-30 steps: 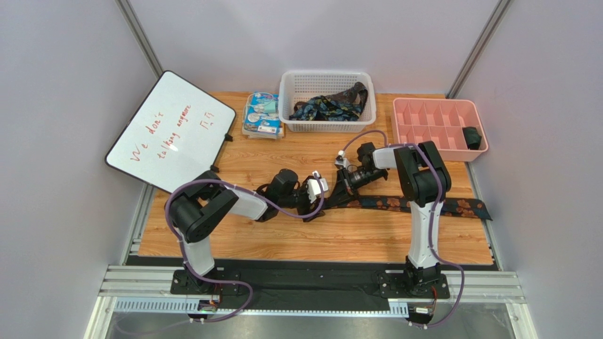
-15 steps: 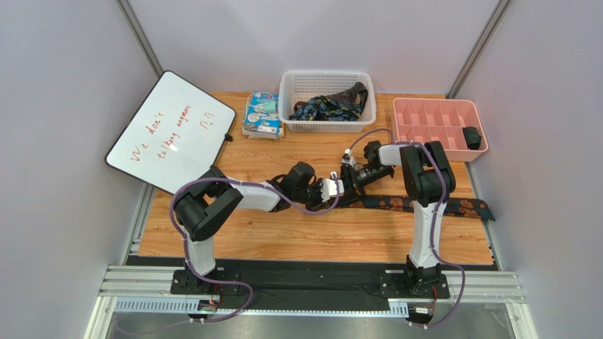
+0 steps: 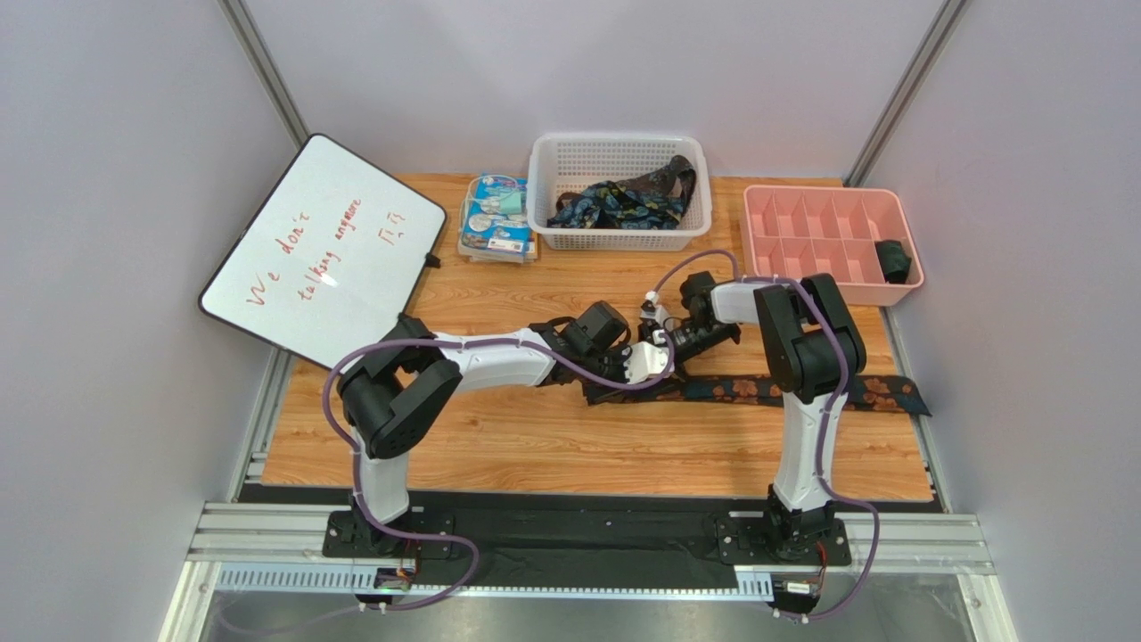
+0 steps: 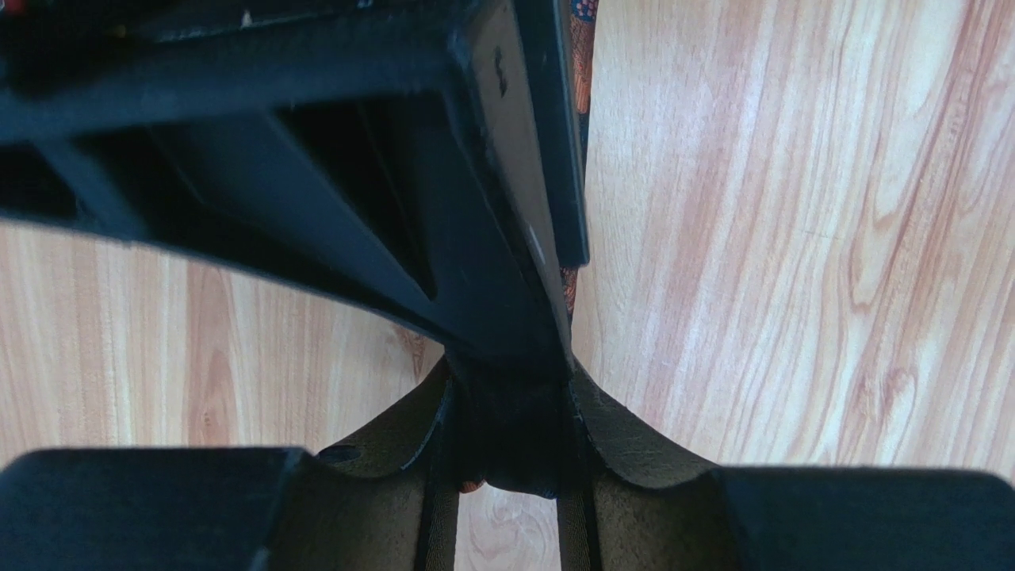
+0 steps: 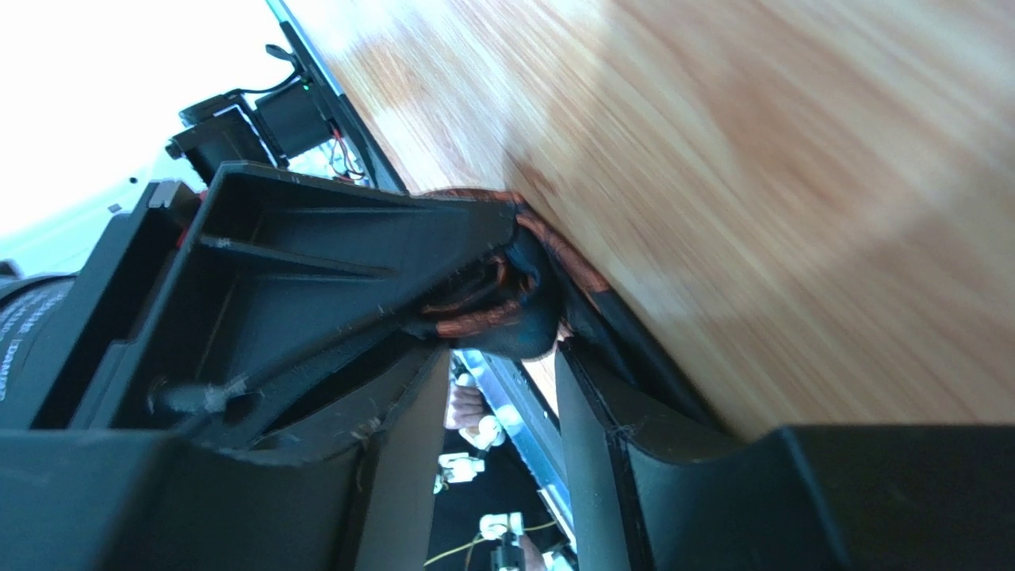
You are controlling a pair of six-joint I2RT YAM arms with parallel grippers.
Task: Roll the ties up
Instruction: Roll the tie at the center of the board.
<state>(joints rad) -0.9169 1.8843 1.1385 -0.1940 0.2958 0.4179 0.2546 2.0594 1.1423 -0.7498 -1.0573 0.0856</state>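
Observation:
A dark tie with orange-brown blotches [image 3: 804,391] lies flat along the table's right half. Its left end is wound into a small roll. My left gripper [image 3: 651,359] reaches in from the left and is shut on that roll. In the left wrist view the dark roll [image 4: 512,446] sits between my left gripper's [image 4: 510,411] fingers. My right gripper [image 3: 670,340] meets it from behind and is closing on the same roll. In the right wrist view the roll [image 5: 524,312] sits between my right gripper's [image 5: 506,357] tips.
A white basket [image 3: 552,158] at the back holds several more ties [image 3: 623,201]. A pink divided tray [image 3: 804,228] at the back right holds one rolled tie [image 3: 893,260]. A blue-white packet [image 3: 497,214] and a whiteboard [image 3: 322,248] are at the back left.
My left gripper has barely moved along the tie and is still beside the right gripper. The flat part of the tie has grown shorter at its left end. The right gripper has barely moved.

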